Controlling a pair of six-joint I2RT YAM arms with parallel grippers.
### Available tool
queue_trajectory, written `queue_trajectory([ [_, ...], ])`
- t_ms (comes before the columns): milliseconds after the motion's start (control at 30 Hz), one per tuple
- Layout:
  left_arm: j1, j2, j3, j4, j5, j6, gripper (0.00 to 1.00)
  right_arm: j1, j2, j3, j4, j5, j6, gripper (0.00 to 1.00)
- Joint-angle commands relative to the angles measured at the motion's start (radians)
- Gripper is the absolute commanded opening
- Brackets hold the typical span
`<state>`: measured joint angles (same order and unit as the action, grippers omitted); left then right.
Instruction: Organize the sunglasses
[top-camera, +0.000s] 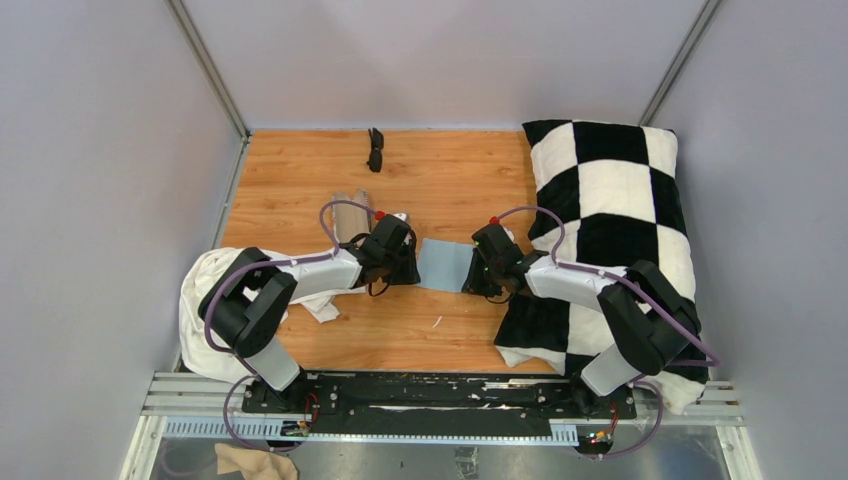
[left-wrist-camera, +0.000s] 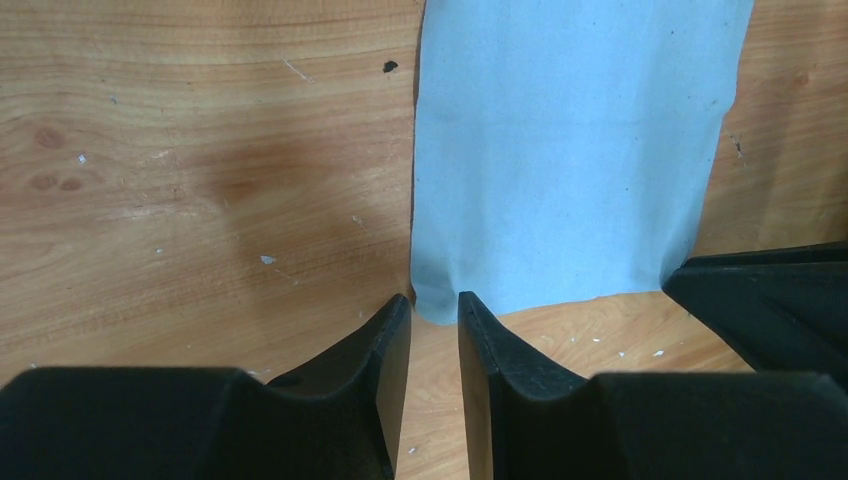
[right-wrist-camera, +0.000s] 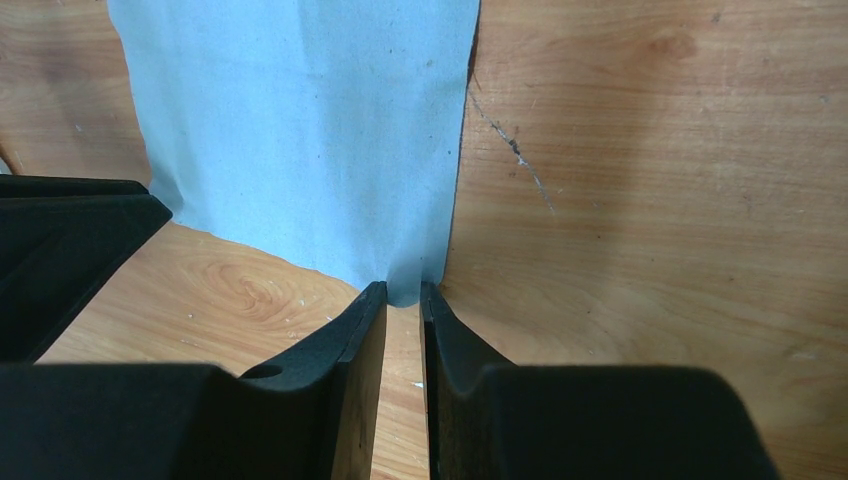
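— Where are they?

— The small, all-black folded sunglasses (top-camera: 375, 150) lie alone at the far edge of the wooden table (top-camera: 450, 345), well apart from both arms. The tan-grey oblong case (top-camera: 347, 212) sits between them and the left arm.

— And the risk?

— It is probably the light-blue square cloth (top-camera: 444, 265) at mid-table. Each gripper has only a near corner of it at its fingertips. With so shallow a bite, the thin fabric could slip free on a lift, or it could wrinkle if one side rises first. The black-and-white chequered pillow (top-camera: 610, 200) also crowds the right arm's elbow.

— The pose?

— Both arms reach forward and inward, with wrists low and fingers pointed down at the tabletop. The left gripper (left-wrist-camera: 433, 312) is at the cloth's left corner and the right gripper (right-wrist-camera: 403, 297) at its right. The jaws of each stand a narrow slit apart with the corner in the gap, and neither looks pressed together.
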<state>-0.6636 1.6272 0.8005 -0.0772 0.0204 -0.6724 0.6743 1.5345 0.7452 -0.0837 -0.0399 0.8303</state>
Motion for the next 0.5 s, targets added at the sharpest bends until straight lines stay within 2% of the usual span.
queue_trajectory([
  [0, -0.001, 0.015, 0.012, -0.051, -0.034, 0.016, 0.31, 0.010, -0.005, -0.024, -0.065, 0.040, -0.002, 0.24],
  [200, -0.002, 0.017, -0.001, -0.012, 0.009, 0.008, 0.28, 0.010, -0.015, -0.028, -0.065, 0.039, -0.002, 0.25],
  [267, -0.002, 0.012, -0.001, -0.014, 0.008, 0.012, 0.25, 0.010, -0.019, -0.030, -0.066, 0.072, -0.002, 0.29],
  [400, -0.002, 0.008, -0.002, -0.010, 0.013, 0.014, 0.15, 0.009, -0.025, -0.033, -0.068, 0.076, -0.005, 0.40],
  [467, -0.002, 0.011, -0.003, -0.001, 0.027, 0.013, 0.09, 0.010, -0.025, -0.032, -0.068, 0.078, -0.005, 0.40],
])
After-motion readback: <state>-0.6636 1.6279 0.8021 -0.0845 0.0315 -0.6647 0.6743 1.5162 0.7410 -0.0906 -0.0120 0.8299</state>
